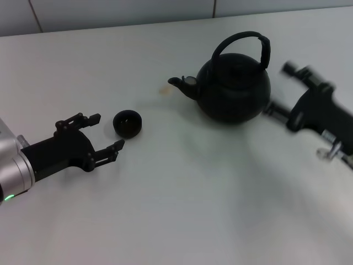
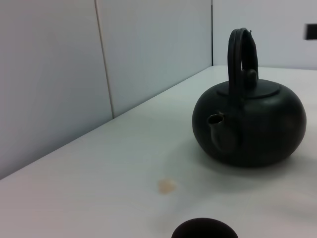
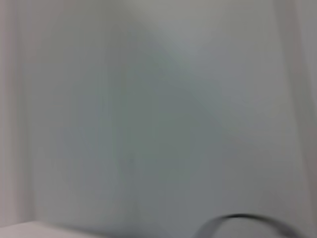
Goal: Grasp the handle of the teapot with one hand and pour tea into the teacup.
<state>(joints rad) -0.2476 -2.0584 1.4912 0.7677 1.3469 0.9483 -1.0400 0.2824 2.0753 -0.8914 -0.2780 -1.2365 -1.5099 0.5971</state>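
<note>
Matte black all over, the teapot (image 1: 236, 88) is a squat round pot with a short spout (image 1: 183, 85) pointing toward the robot's left, a small flat lid (image 2: 254, 88) with a knob, and a thick arched handle (image 1: 249, 41) standing upright over it. It sits on the white table (image 1: 182, 199), toward the far right. No brand, label or writing can be read on it. The teacup (image 1: 127, 123), small, low and black, stands well apart to its left, just beyond the left gripper (image 1: 107, 132), whose fingers are spread wide and hold nothing. The right gripper (image 1: 284, 91) is blurred beside the pot; its fingers are open and hold nothing.
</note>
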